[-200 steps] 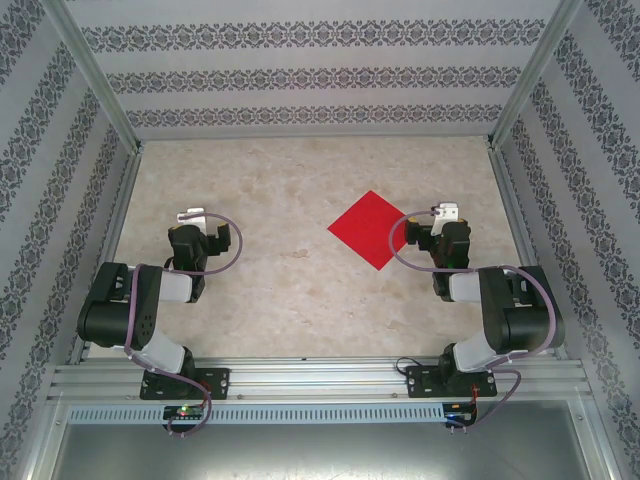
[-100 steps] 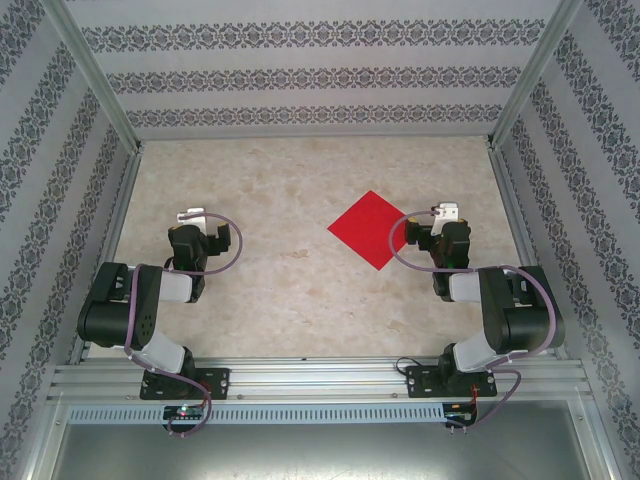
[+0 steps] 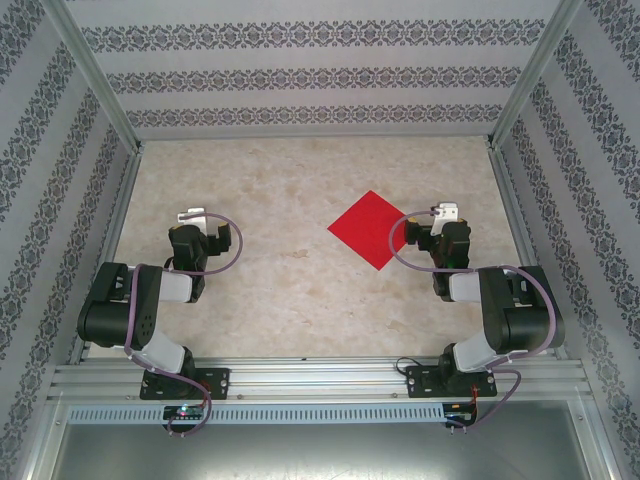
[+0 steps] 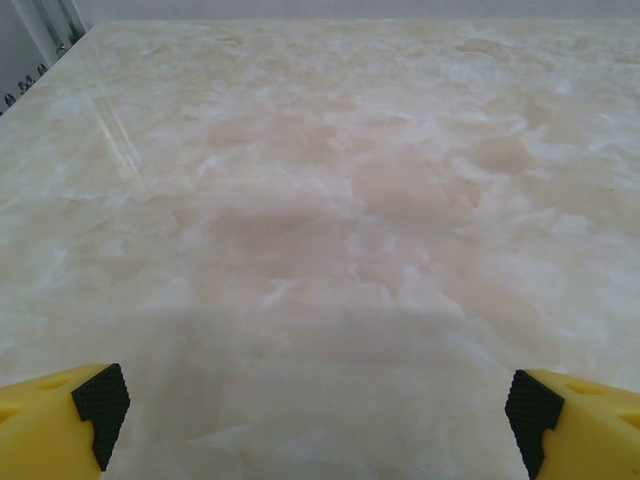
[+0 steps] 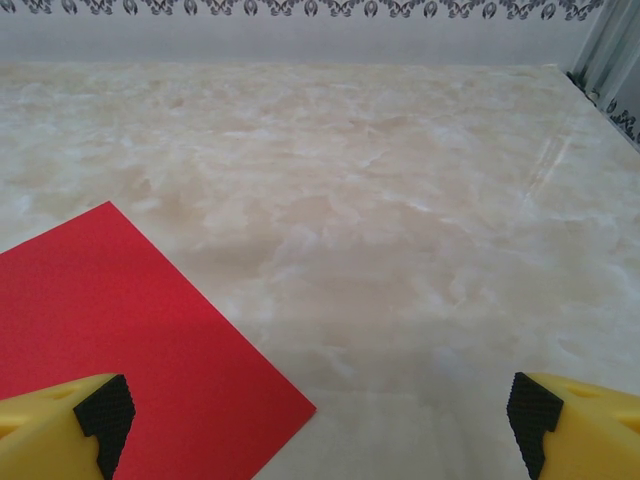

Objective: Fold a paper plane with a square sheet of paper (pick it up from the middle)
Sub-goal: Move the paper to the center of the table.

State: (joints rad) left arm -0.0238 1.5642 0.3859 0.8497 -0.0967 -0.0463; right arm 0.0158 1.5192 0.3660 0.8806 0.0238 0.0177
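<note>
The marbled tabletop (image 3: 280, 290) carries the red sheet of paper (image 3: 368, 228), flat and unfolded, right of centre. It lies just left of the right pincer (image 5: 320, 410), which is spread wide and empty. The left pincer (image 4: 315, 410), also released, sits well apart from the sheet.

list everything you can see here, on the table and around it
sheet of paper: one, red, flat on the table, right of centre, turned like a diamond
table: one, beige marbled
walls: three, white with dark patterned bands, on the left, far and right sides
rail: one, silver metal, along the near edge
left arm: one, black, near left
right arm: one, black, near right
left pincer: one, yellow with black pads, open over bare table
right pincer: one, same colours, open at the paper's edge
</note>
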